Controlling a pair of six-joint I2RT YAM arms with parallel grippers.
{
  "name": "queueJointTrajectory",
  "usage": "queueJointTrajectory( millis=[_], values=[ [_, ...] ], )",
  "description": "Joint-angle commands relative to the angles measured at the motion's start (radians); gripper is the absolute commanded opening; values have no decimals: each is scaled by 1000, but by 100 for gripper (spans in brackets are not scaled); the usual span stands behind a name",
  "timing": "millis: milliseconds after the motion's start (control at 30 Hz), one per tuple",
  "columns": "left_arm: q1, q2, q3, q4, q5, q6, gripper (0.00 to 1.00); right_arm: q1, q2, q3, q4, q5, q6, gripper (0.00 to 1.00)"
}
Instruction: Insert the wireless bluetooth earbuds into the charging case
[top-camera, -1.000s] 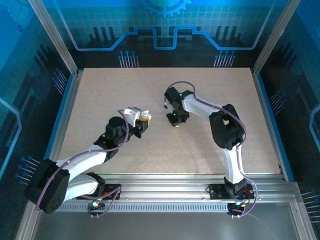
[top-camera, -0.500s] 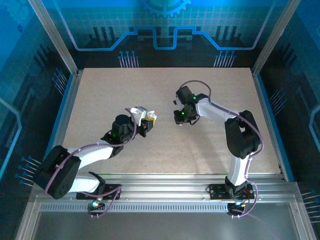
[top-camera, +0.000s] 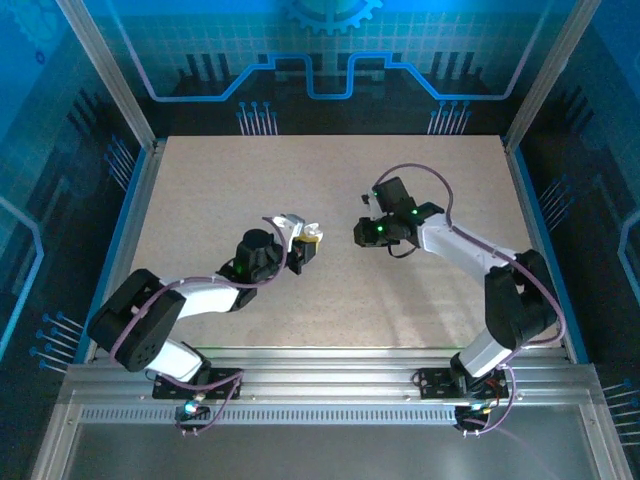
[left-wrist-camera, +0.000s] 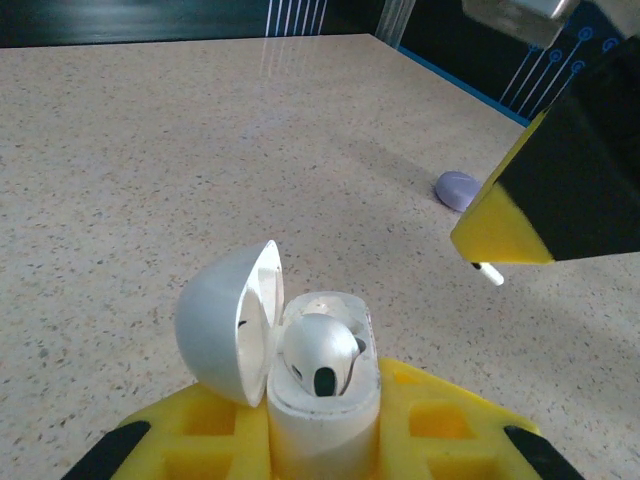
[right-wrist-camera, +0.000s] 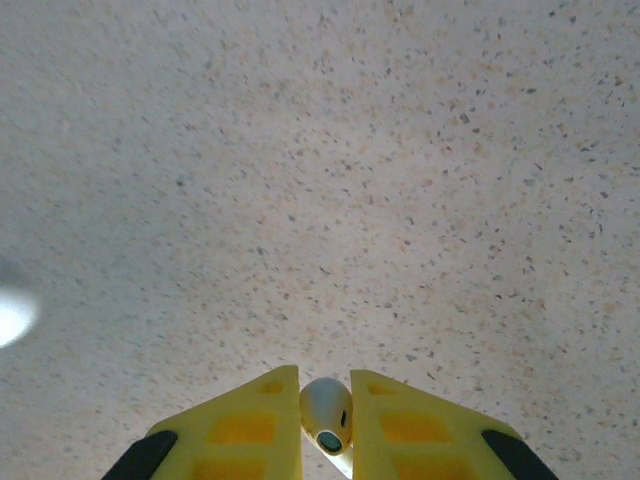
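Table (top-camera: 200, 190); right arm (top-camera: 465, 245) raised with earbud (right-wrist-camera: 326, 415)

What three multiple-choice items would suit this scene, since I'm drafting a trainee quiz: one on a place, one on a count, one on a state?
1. Where is the white oval plastic charging case?
A. Lying loose, held by nothing.
B. Clamped in the left gripper.
C. Stacked on a box.

2. How many small white earbuds sit inside the case?
A. One.
B. None.
C. Two.

3. What state is the right gripper in?
A. Open and empty.
B. Shut on the case.
C. Shut on a second white earbud.

Key:
1. B: the left wrist view shows yellow fingers on either side of the case.
2. A: one seated earbud shows beside the raised lid.
3. C: the right wrist view shows yellow fingers pinching the earbud.
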Motion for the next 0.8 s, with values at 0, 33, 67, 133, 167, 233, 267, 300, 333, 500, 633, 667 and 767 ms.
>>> queueJointTrajectory(
  millis=[0,33,67,133,167,233,267,300,333,500,633,667,767],
  values=[
    [-8,43,45,87,24,-30,16,-10,-55,-35,77,-22,65,15],
    [-10,59,55,95,31,-32,16,-10,-68,-42,84,-14,75,15],
    [-10,70,64,97,34,-33,16,-10,-78,-48,90,-11,81,15],
    [-11,96,80,108,41,-33,16,-10,-100,-57,98,-3,93,15],
    [-13,107,85,114,40,-35,16,-10,-109,-62,105,-1,100,15],
    [-15,130,94,135,46,-41,16,-10,-134,-78,132,-2,123,15],
    [-15,138,96,143,46,-43,16,-10,-144,-88,146,-5,137,15],
    [-17,146,98,151,46,-45,16,-10,-154,-99,166,-13,150,15],
    [-19,155,99,162,46,-45,16,-10,-165,-106,181,-15,162,15],
    [-24,178,110,183,47,-47,16,-10,-207,-131,235,-25,188,15],
    [-30,195,125,187,54,-44,16,-10,-226,-132,238,-26,191,15],
    [-31,198,129,190,55,-44,16,-10,-231,-134,245,-28,194,15],
    [-36,210,137,205,55,-49,16,-10,-246,-147,276,-46,207,15]
  ],
)
